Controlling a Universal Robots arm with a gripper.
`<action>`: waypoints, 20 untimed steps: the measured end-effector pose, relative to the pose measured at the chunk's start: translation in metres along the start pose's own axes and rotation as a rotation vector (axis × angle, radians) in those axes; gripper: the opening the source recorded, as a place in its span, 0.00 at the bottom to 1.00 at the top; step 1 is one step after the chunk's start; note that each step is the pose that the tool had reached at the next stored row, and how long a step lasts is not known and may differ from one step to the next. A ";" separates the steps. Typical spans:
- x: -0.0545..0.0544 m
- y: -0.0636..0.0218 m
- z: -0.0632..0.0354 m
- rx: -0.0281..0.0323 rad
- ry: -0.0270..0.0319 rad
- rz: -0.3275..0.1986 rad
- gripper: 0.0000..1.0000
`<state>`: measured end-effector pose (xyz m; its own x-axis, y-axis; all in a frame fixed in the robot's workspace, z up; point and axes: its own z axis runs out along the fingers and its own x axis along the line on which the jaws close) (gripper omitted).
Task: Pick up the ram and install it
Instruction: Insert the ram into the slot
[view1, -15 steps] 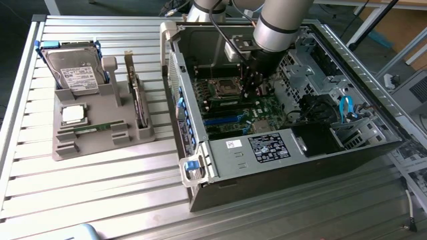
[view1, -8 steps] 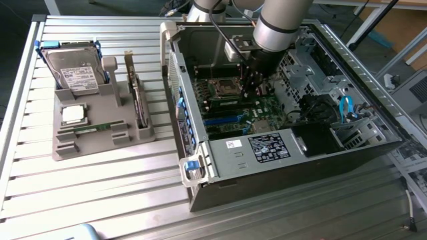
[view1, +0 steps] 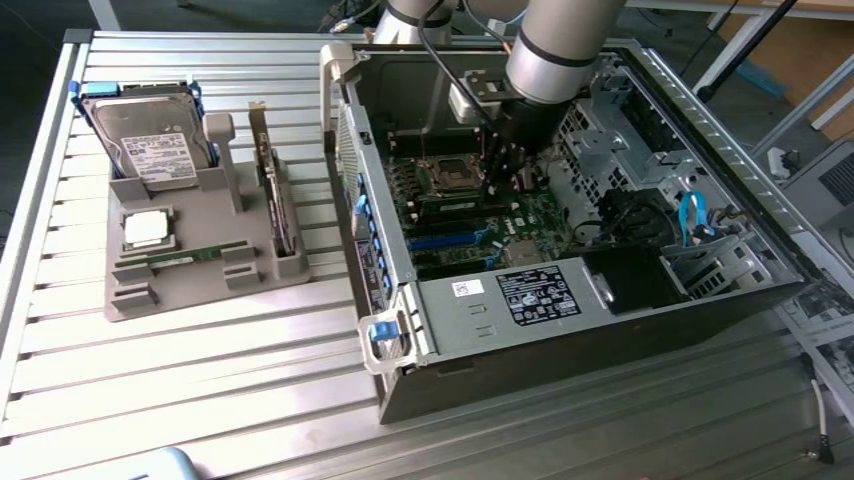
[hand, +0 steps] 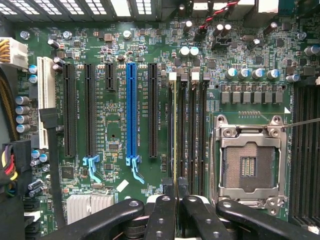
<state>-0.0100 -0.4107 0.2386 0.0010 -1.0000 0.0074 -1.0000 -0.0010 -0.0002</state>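
Observation:
In the wrist view my gripper is shut on the ram, a thin green stick seen edge-on. It runs along the first of the dark memory slots, beside the empty processor socket. I cannot tell whether the stick is pressed fully into the slot. In the exterior view my gripper reaches down into the open computer case, just over the motherboard. Another thin green stick lies flat in the grey holder on the table.
The grey holder also carries a hard drive, a square silver processor and an upright expansion card. Blue and black expansion slots lie beside the memory slots. Case walls, drive cages and cables crowd the arm.

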 end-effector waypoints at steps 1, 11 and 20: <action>0.000 0.0000 0.0001 0.0000 0.0000 0.000 0.12; 0.000 0.0000 0.0009 0.0001 -0.0001 0.000 0.12; 0.000 0.0000 0.0009 0.0000 -0.0001 0.004 0.12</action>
<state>-0.0100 -0.4107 0.2376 -0.0032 -1.0000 0.0072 -1.0000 0.0032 -0.0003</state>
